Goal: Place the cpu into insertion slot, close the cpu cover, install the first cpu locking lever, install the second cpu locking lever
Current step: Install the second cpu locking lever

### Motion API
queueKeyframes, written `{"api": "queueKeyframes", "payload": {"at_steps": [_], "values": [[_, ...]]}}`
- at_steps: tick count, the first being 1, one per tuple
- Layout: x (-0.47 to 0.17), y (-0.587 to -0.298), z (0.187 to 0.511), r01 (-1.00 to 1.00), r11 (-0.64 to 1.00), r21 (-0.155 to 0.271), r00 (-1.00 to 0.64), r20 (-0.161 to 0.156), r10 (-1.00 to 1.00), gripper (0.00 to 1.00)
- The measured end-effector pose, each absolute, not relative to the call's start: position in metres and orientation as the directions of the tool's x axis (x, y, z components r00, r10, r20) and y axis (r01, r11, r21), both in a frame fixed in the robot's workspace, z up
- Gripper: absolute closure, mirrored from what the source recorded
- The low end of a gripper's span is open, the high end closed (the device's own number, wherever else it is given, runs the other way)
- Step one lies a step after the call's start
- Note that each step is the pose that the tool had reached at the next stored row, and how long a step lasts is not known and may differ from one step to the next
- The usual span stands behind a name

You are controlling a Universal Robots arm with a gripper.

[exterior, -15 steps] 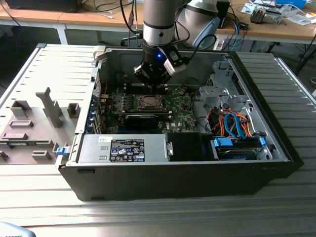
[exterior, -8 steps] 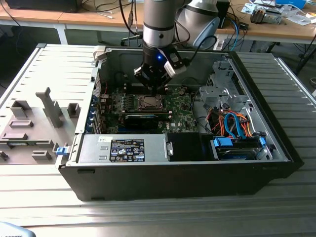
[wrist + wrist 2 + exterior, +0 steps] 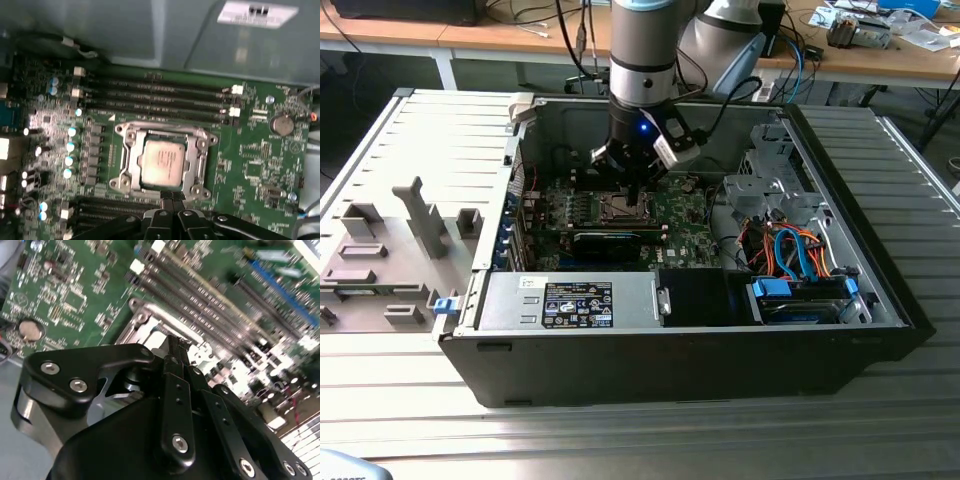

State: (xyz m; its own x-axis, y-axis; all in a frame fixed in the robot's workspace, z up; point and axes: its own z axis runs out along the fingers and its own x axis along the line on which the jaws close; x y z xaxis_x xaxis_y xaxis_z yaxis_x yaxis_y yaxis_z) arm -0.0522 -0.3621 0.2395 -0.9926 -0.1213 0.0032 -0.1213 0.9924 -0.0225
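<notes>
— Green is most of what I see on my screen: the big green motherboard [image 3: 260, 155] lying flat inside the open black computer case [image 3: 720, 360]. What do you want to know?

— Where is the chip?

— The small flat square cpu with the silver-grey metal top [image 3: 162, 162] sits in the small square insertion slot with the silver metal rim [image 3: 127, 167]. In the first wrist view I see it lying level in the middle of the slot. The thin silver metal cpu cover [image 3: 200, 150] lies down around it, and the chip shows through the window in its middle.

— And the gripper?

— My black gripper [image 3: 171, 196] is just at the edge of the slot, on the side near one set of the long black memory slots [image 3: 155, 95]. Its fingers are pressed together with no gap, and I see nothing held between them. In the second wrist view the closed fingertips [image 3: 175, 347] point down right at the silver rim.

— What about from far off?

— In the exterior view the arm reaches straight down into the case, and the gripper [image 3: 638, 205] hangs over the slot. A round silver coin battery [image 3: 281, 125] sits on the board, well apart from the chip.
</notes>
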Motion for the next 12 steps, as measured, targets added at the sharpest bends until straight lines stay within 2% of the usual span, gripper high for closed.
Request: {"api": "queueKeyframes", "payload": {"at_steps": [4,6,9,12], "values": [[-0.053,-0.376,0.239,-0.121,0.993,-0.015,-0.993,0.002,-0.121,0.89],[-0.056,-0.385,0.239,-0.121,0.992,0.025,-0.993,-0.003,-0.121,0.89],[-0.06,-0.389,0.239,-0.121,0.991,0.063,-0.993,-0.007,-0.121,0.89],[-0.071,-0.399,0.238,-0.121,0.99,0.074,-0.993,-0.01,-0.121,0.89]]}}
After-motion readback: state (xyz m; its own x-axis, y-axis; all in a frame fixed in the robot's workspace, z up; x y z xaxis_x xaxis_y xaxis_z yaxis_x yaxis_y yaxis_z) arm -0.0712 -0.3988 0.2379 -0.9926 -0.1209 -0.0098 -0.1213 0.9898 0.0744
